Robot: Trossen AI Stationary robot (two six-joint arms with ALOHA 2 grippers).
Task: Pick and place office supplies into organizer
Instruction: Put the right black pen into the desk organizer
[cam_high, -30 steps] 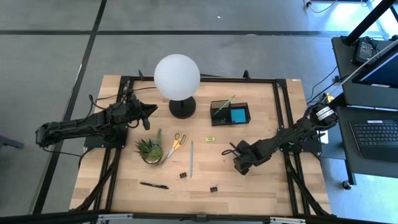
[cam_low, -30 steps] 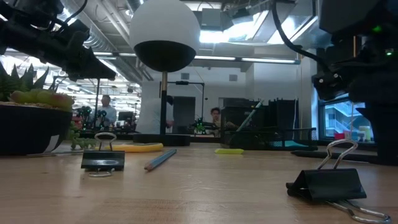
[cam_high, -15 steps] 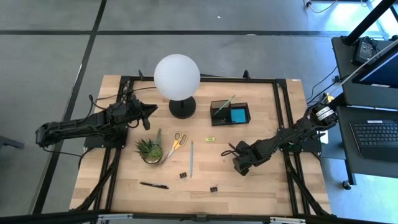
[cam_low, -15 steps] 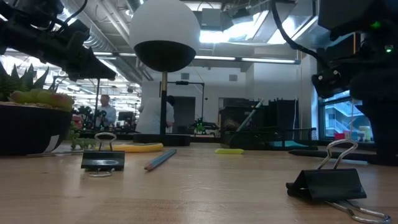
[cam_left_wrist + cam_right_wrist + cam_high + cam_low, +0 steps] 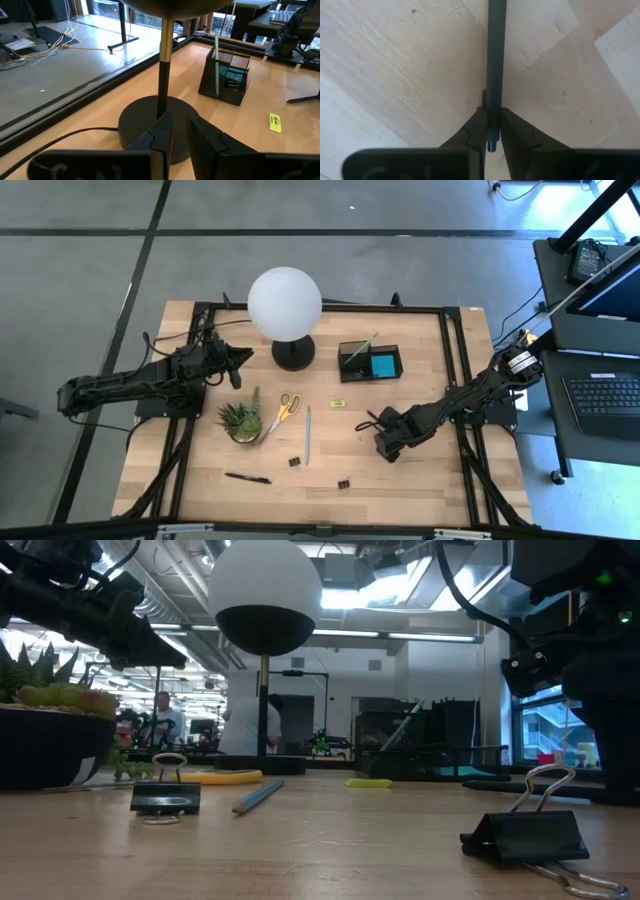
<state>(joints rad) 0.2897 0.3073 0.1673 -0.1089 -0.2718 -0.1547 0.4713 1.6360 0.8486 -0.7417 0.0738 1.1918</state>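
Observation:
My right gripper (image 5: 385, 442) points down at the table's right middle, shut on a dark pen (image 5: 496, 60). My left gripper (image 5: 180, 131) hovers level near the lamp base (image 5: 155, 127), its fingers nearly together with nothing between them. The black organizer (image 5: 370, 362) at the far middle holds a blue sticky pad (image 5: 381, 366) and a green pen (image 5: 360, 348). Flat on the wood lie yellow-handled scissors (image 5: 282, 410), a pale blue pencil (image 5: 308, 435), a small yellow piece (image 5: 338, 403), two binder clips (image 5: 295, 462) (image 5: 343, 483) and a black pen (image 5: 247, 478). My right gripper pinches the dark pen close to one end (image 5: 493, 112) between its two fingers (image 5: 475, 131), coming from above and pointing down. The fingers lie across the pen, whose length runs out level over the wood. Whether it is lifted clear I cannot tell.
A white globe lamp (image 5: 285, 302) stands at the far middle, left of the organizer. A small green potted plant (image 5: 241, 420) sits beside the scissors. Bare wood lies along the near edge (image 5: 420, 490) and between the organizer and my right gripper.

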